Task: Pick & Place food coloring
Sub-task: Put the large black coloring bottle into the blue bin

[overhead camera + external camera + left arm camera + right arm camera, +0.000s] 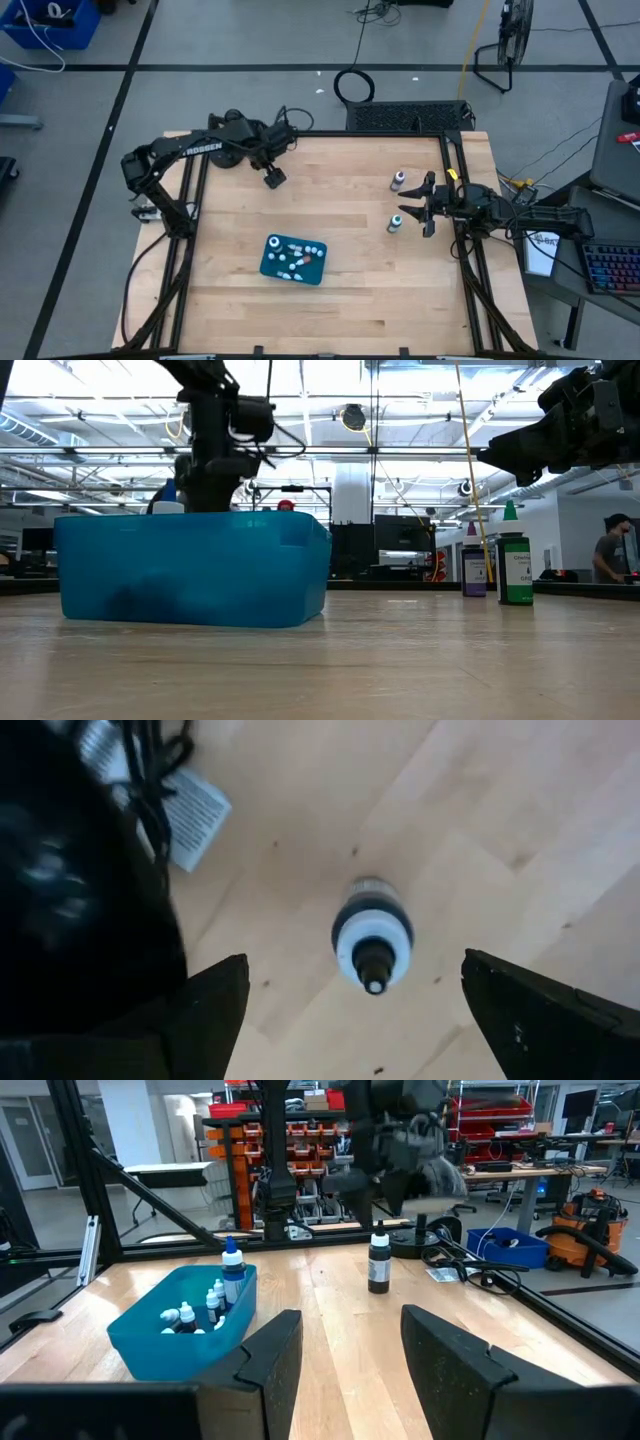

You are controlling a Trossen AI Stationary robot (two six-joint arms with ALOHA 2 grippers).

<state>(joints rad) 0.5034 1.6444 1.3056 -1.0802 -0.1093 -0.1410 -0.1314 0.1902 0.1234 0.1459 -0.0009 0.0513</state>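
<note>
The food coloring is spread out. Several small white-capped bottles lie in a teal tray (268,262) (150,1345), and one taller blue bottle (232,1268) stands at its edge. A purple bottle (399,180) (474,568) and a green one (395,222) (514,565) stand upright on the table's right part. A dark bottle with a white top (372,935) (378,1264) stands upright directly under my left gripper (355,965) (272,178), which is open, points down and hangs above it. My right gripper (408,207) (350,1320) is open and raised, just right of the purple and green bottles.
The wooden table (340,310) has dark rails along its left and right sides. A white label and cables (190,815) show beside the left gripper. Beyond the far edge are shelves, a blue bin and cables on the floor. A person (612,550) stands far off.
</note>
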